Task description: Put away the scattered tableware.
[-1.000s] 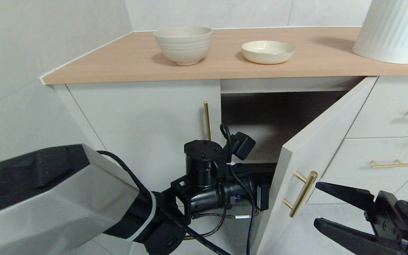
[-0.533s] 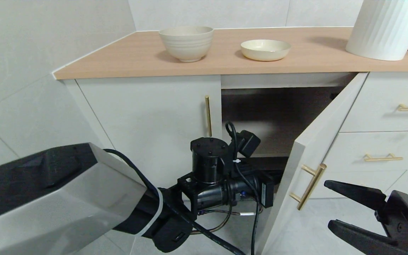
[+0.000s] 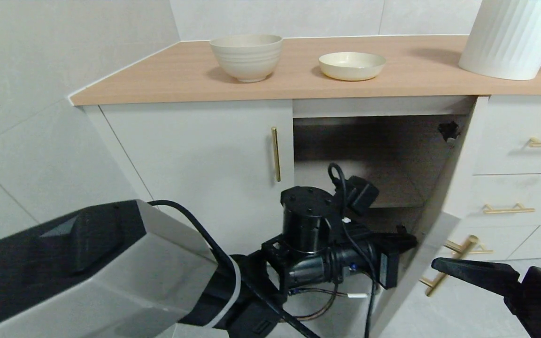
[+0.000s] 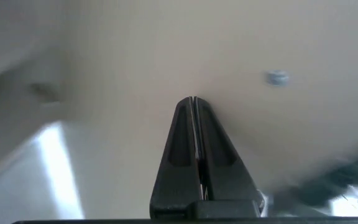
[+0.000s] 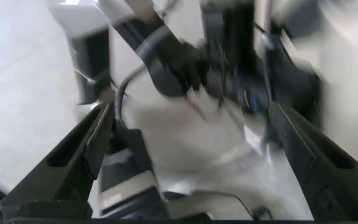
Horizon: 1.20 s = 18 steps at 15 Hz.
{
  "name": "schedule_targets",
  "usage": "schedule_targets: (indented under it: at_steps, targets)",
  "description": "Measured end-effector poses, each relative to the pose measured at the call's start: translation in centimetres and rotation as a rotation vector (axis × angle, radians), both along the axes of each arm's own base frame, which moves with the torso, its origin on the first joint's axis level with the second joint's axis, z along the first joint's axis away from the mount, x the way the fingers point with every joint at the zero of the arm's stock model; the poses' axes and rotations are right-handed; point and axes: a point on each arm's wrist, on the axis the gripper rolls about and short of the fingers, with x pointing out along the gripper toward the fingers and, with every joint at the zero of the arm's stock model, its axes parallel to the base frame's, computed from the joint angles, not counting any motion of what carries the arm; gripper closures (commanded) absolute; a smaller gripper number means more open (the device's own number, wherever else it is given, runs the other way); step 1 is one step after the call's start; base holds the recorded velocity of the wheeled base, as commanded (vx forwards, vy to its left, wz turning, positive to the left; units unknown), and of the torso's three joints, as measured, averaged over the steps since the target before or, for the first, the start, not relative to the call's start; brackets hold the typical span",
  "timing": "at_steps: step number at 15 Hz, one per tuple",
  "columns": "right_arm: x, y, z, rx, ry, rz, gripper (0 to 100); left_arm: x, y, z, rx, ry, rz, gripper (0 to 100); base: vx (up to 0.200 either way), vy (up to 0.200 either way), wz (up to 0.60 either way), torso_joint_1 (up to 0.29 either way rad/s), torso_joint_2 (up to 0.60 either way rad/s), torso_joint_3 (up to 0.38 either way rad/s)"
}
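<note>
A deep cream bowl [image 3: 246, 56] and a shallow cream dish [image 3: 351, 65] stand apart on the wooden counter [image 3: 167, 80]. Below them the right cabinet door [image 3: 442, 234] is swung wide, showing a dark interior with a shelf [image 3: 388, 188]. My left gripper [image 3: 407, 240] is low at the door's inner face; in the left wrist view it [image 4: 193, 101] is shut, with its tip against that pale panel and nothing held. My right gripper [image 5: 191, 111] hangs open and empty just outside the door, and one of its fingers [image 3: 472, 273] lies next to the brass door handle [image 3: 456, 263].
A tall white ribbed container [image 3: 514, 37] stands at the counter's right end. The left cabinet door [image 3: 195, 159] is closed, with a brass handle [image 3: 275, 154]. Drawers with brass handles [image 3: 507, 208] lie to the right. Tiled wall bounds the left side.
The cabinet door has swung much wider, with my left arm following it to the right. My right gripper has moved a little. The head view shifted slightly early on.
</note>
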Motion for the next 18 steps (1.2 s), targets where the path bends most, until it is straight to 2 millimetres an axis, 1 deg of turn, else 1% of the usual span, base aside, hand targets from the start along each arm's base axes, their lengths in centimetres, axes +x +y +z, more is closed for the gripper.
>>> schedule_targets:
  at_steps: [2,3,4,5,7,8,10,12,14,16,17,18]
  targets:
    - [-1.0,0.2,1.1,0.036,-0.041,0.065,0,-3.8,-2.7,0.4,0.006,0.006,-0.110,100,0.000,0.000,0.00,0.000,0.00,0.000]
    - [-1.3,0.2,1.4,0.039,-0.046,0.088,0,-5.4,-3.3,0.6,0.010,0.010,-0.143,100,0.000,0.000,0.00,0.000,0.00,0.000]
    - [-1.6,0.1,1.7,0.038,-0.052,0.124,0,-6.1,-3.5,0.6,0.014,0.011,-0.148,100,0.000,0.000,0.00,0.000,0.00,0.000]
    - [-1.9,0.0,1.9,0.042,-0.063,0.157,0,-6.4,-3.5,0.8,0.012,0.009,-0.142,100,0.000,0.000,0.00,0.000,0.00,0.000]
    - [-2.2,-0.2,2.1,0.047,-0.077,0.190,0,-6.3,-3.2,1.4,0.001,-0.001,-0.113,100,0.000,0.000,0.00,0.000,0.00,0.000]
    - [-2.2,-0.2,2.1,0.045,-0.074,0.189,0,-6.1,-2.7,1.9,-0.005,-0.005,-0.099,100,0.000,0.000,0.00,0.000,0.00,0.000]
    - [-2.0,-0.1,2.0,0.041,-0.066,0.168,0,-5.0,-0.9,3.0,-0.017,-0.013,-0.054,100,0.000,0.000,0.00,0.000,0.00,0.000]
    - [-1.0,0.3,1.6,0.022,-0.031,0.087,0,-3.3,2.5,4.2,-0.016,-0.016,0.031,100,0.000,0.000,0.00,0.000,0.00,0.000]
    - [0.7,0.9,1.3,-0.004,0.008,-0.004,0,-1.6,7.2,5.4,0.004,-0.004,0.145,100,0.000,0.000,0.00,0.000,0.00,0.000]
    - [3.1,2.0,1.3,-0.030,0.038,-0.069,0,-0.2,12.9,6.9,0.042,0.027,0.295,100,0.000,0.000,0.00,0.000,0.00,0.000]
    - [4.4,2.7,1.4,-0.037,0.046,-0.088,0,0.1,15.7,7.7,0.061,0.046,0.370,100,0.000,0.000,0.00,0.000,0.00,0.000]
    - [5.8,3.5,1.7,-0.040,0.049,-0.107,0,-0.1,18.3,8.6,0.075,0.063,0.439,100,0.000,0.000,0.00,0.000,0.00,0.000]
